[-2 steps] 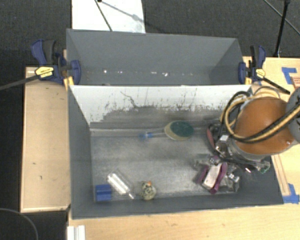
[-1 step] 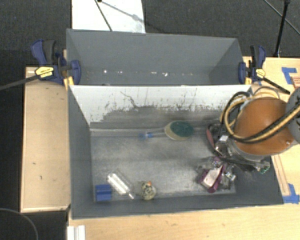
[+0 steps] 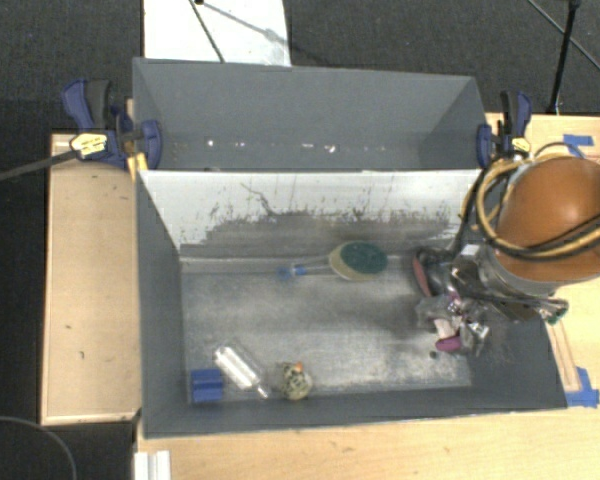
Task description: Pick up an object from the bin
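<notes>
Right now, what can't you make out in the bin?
Bin floor beneath the gripper: camera view, hidden by the wrist.
Magenta thing at the gripper: too small, partly covered; kind and whether held unclear.
Mottled lump at front: too small to identify.
Clear thing beside it: blurred.

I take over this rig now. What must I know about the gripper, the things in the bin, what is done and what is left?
Gripper: low at the right side of the bin; whether it grips anything cannot be told. A small pink thing lies at its tip.
Things: teal brush by the back wall; blue block, clear plastic piece and small mottled lump at front left.
Done: nothing visibly lifted. Left: the pick itself.
</notes>
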Available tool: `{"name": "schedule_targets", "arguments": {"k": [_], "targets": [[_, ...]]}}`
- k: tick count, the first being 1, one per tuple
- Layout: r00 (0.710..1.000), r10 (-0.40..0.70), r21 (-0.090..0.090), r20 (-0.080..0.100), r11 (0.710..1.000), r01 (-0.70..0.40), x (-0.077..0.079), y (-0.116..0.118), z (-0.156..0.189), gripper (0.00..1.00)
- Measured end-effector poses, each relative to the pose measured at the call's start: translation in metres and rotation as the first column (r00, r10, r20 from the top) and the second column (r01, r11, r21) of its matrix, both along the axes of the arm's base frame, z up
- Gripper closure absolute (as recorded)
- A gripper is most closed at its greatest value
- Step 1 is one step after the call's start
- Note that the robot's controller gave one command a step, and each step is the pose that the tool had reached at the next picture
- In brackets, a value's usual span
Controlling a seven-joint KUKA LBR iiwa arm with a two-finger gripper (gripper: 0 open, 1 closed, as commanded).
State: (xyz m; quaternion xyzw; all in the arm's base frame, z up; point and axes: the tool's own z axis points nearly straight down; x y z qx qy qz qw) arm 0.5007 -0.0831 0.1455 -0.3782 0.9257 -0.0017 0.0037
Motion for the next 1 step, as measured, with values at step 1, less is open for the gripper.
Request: {"name": "schedule_targets", "arguments": {"k": [1], "targets": [[1.0,-0.004,0.0,-0.002,1.0,0.004,0.0011,0.0001,0.0539,1.0]]}}
